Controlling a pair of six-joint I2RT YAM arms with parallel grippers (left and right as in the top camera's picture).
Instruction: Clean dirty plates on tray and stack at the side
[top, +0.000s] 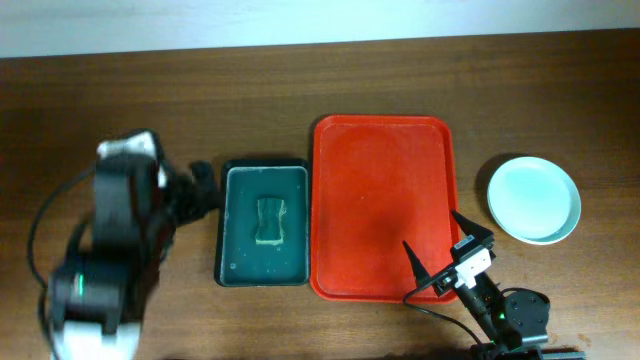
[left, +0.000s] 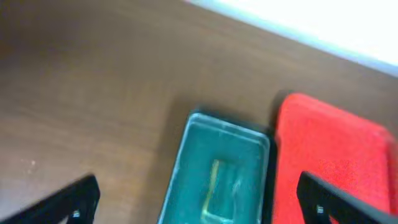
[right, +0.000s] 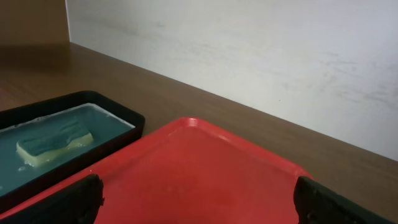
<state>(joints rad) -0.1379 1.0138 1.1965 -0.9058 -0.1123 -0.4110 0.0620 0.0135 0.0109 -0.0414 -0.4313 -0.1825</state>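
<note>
While a brown wooden table (top: 120, 100) fills the overhead view, the red tray (top: 380, 135) lies at its centre, bare, with nothing on it. Its long axis runs from the wall side toward the robot, with the short ends facing far and near.

Just beside its left edge sits a smaller green tray (top: 222, 225), aligned the same way. The left arm (top: 110, 240) is a blurred dark shape further left.

The plates (top: 533, 199) rest on the table to the right of the red tray, apart from it. They are round, pale mint and face up, with no smear showing. From above they look like one disc, so the number stacked cannot be told.

A yellow-green sponge (top: 270, 220) lies in the green tray.

The right gripper (top: 432, 238) hovers over the red tray's near right corner, fingers spread and holding nothing. The left gripper (left: 198, 186), seen from its wrist camera, is likewise spread wide and empty above the table.

The job looks all but finished, and what remains is probably parking the arms. The right gripper would best rise straight up before pulling back, so its fingers miss the raised rim and stay clear of the stack.
</note>
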